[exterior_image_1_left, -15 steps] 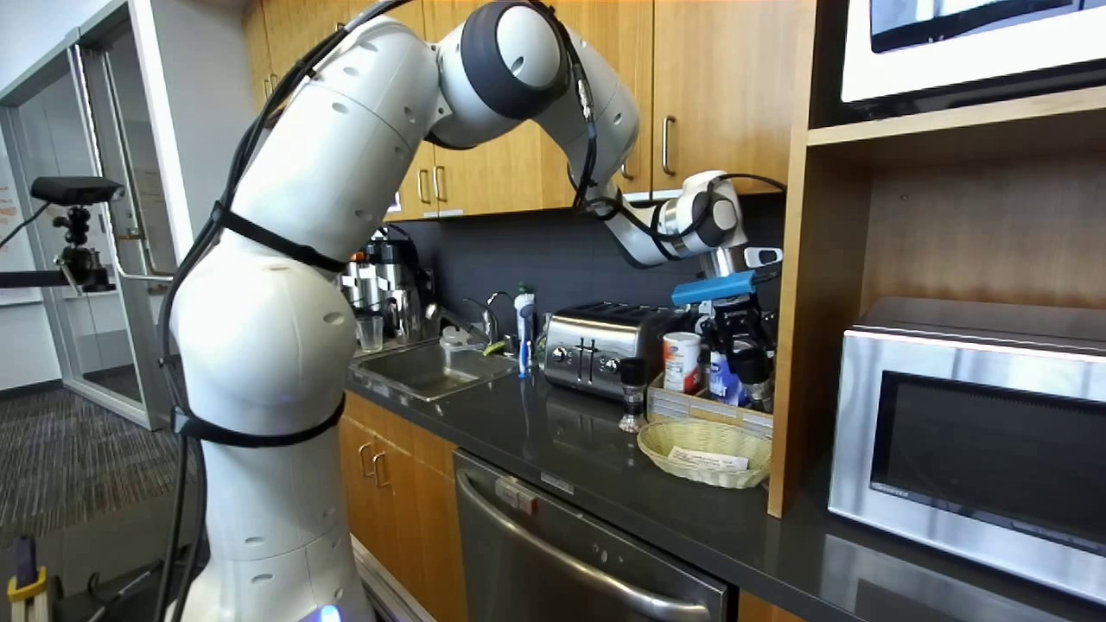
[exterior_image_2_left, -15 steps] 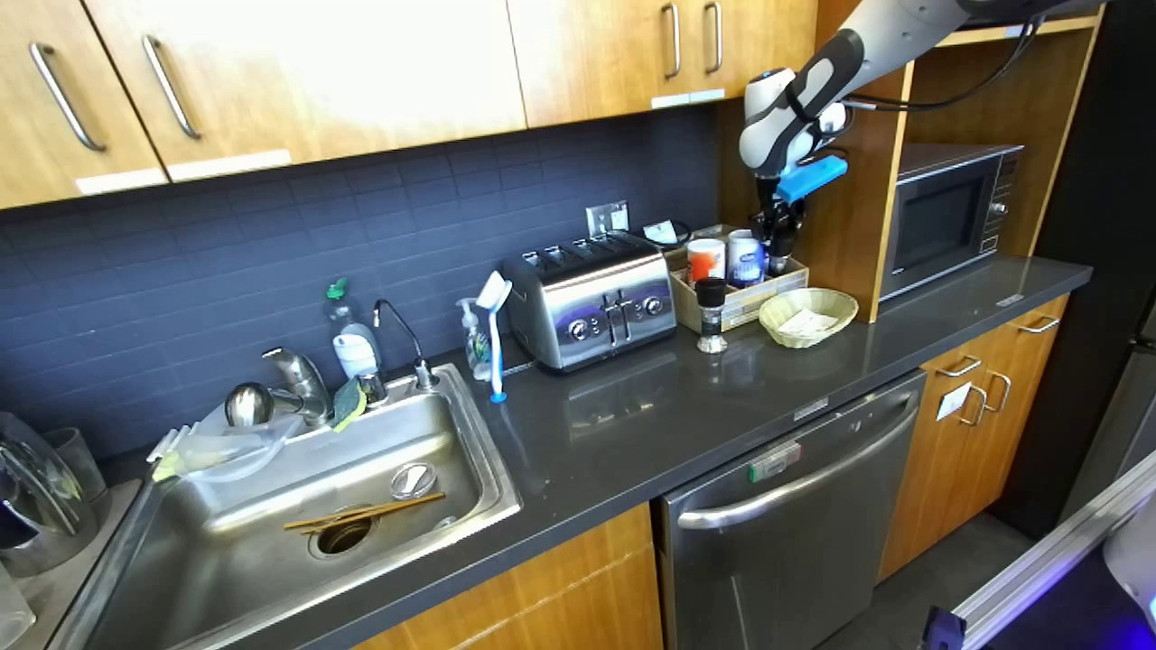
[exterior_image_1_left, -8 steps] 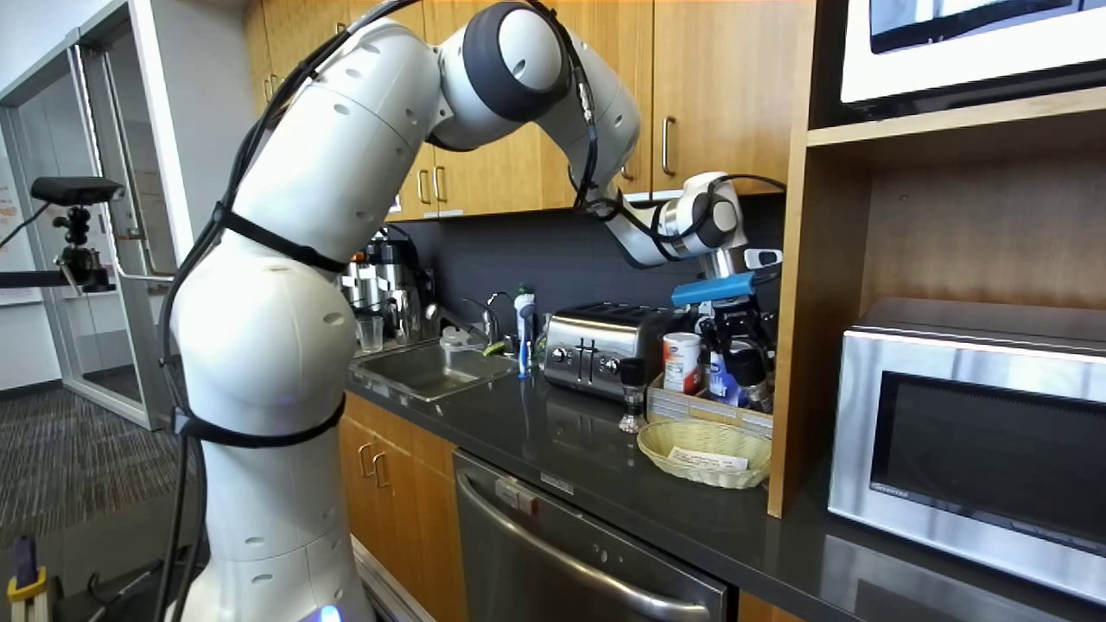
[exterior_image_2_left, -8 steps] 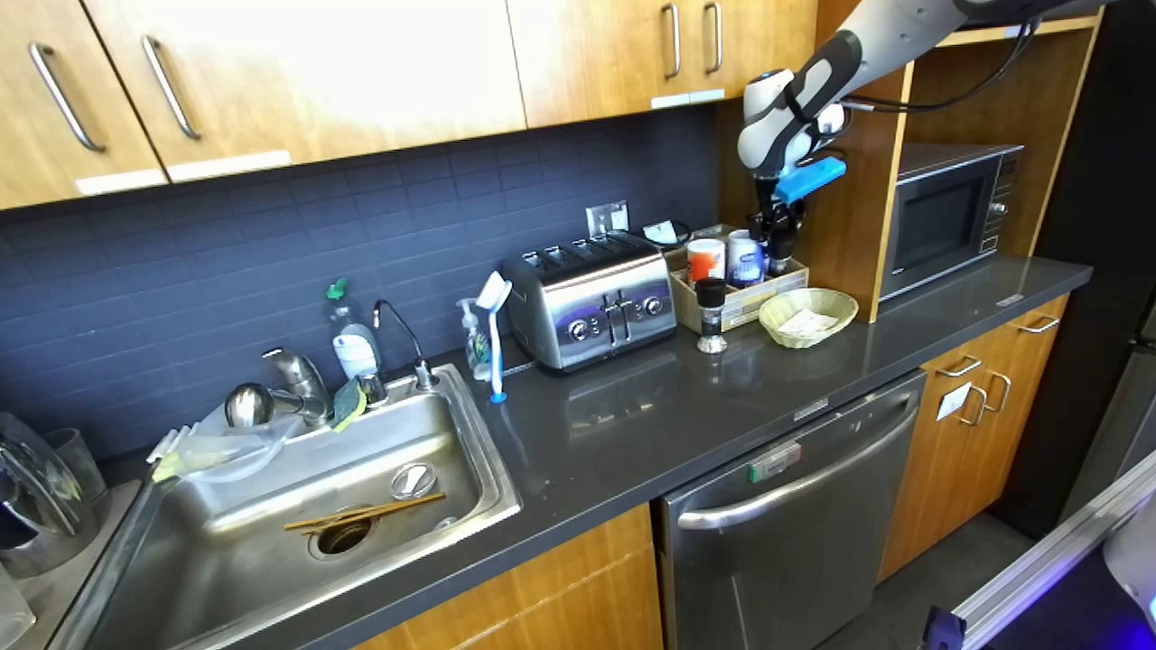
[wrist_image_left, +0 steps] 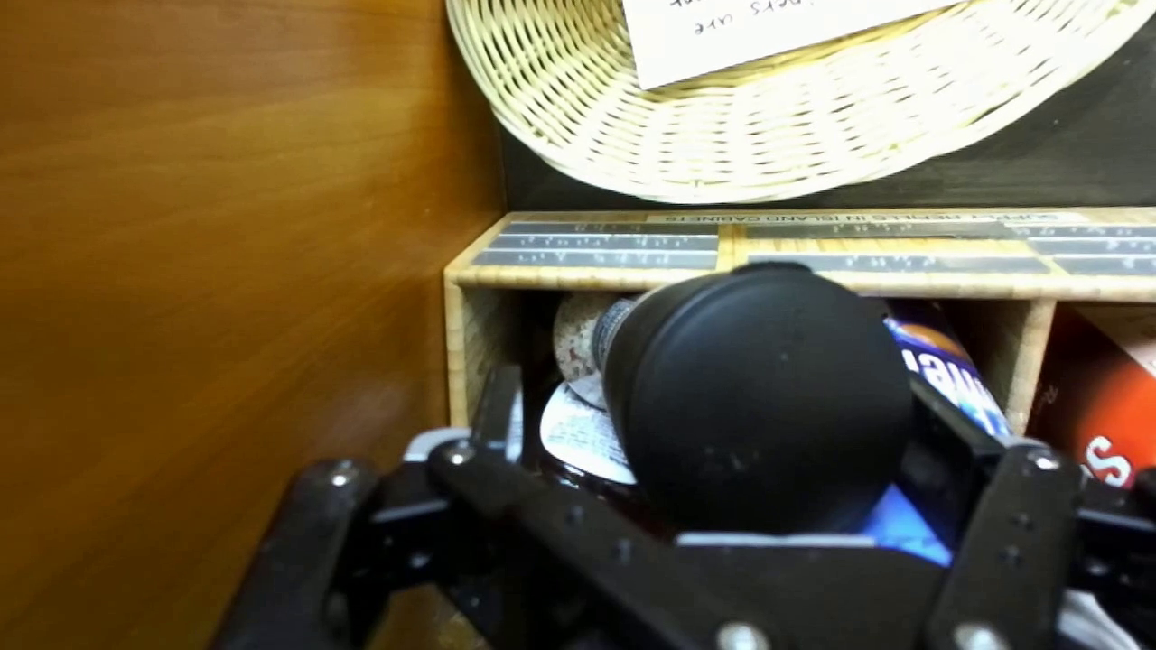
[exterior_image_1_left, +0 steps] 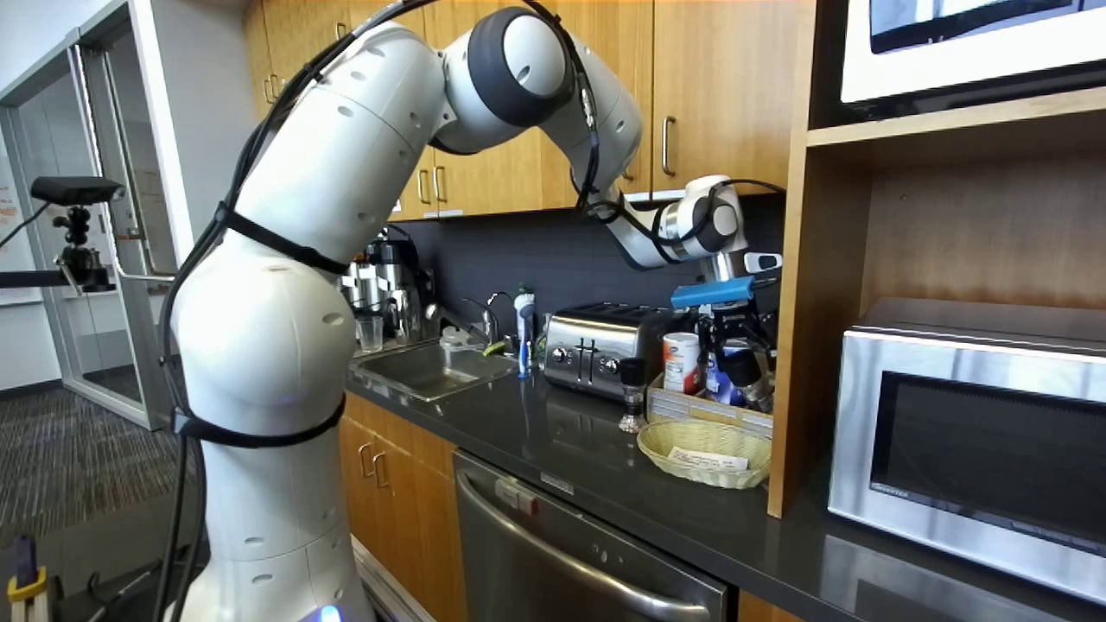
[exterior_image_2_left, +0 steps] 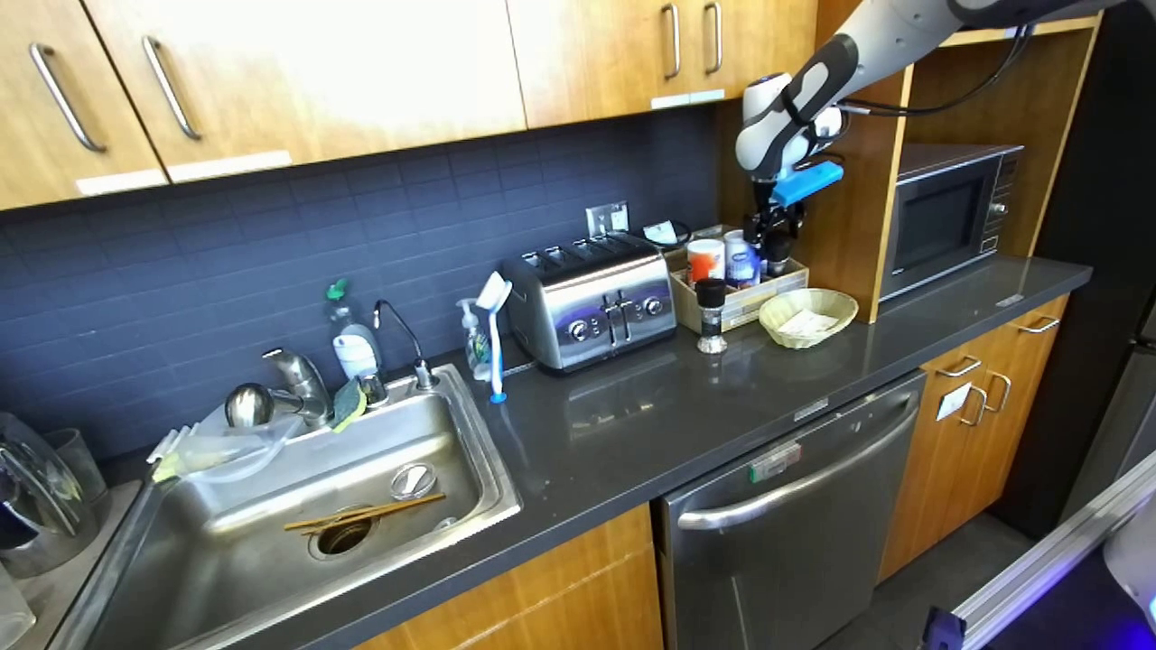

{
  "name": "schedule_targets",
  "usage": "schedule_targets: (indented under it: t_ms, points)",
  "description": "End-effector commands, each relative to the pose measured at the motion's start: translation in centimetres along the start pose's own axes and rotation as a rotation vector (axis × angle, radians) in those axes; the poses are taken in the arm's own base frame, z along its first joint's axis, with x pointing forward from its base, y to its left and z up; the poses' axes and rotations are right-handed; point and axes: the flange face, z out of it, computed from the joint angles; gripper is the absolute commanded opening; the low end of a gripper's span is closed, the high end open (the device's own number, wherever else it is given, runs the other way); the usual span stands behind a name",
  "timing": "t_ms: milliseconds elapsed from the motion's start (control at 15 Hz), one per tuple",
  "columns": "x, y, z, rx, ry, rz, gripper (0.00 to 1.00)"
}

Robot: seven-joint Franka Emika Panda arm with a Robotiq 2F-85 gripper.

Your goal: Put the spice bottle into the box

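Black and matte up top, clear and speckled below, the spice bottle [wrist_image_left: 763, 397] leaned with its lower end inside the end compartment of the pale, divided wooden box [exterior_image_2_left: 759, 305]! Dark jaws stood spread wide around it, a gap showing toward the smooth orange-brown wooden panel [wrist_image_left: 226, 271]. Sharing that compartment was a round blue-and-white canister [exterior_image_2_left: 741, 264]! Out front, an oval wicker basket [wrist_image_left: 722, 162] sat on the glossy dark-grey countertop [exterior_image_2_left: 623, 429], and just beside the box stood an upright, black-capped clear grinder [exterior_image_2_left: 711, 316].
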Motion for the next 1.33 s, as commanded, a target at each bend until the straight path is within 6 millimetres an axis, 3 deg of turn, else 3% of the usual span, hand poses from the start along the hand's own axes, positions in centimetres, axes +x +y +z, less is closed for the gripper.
schedule_targets:
  t_ms: [0, 600, 1267]
  points:
    - [0.5, -0.1, -0.3, 0.018, 0.002, -0.009, 1.00]
    - [-0.3, -0.8, -4.0, 0.006, 0.080, -0.034, 1.00]
    - [-2.7, -0.4, -5.8, 0.010, 0.077, -0.028, 1.00]
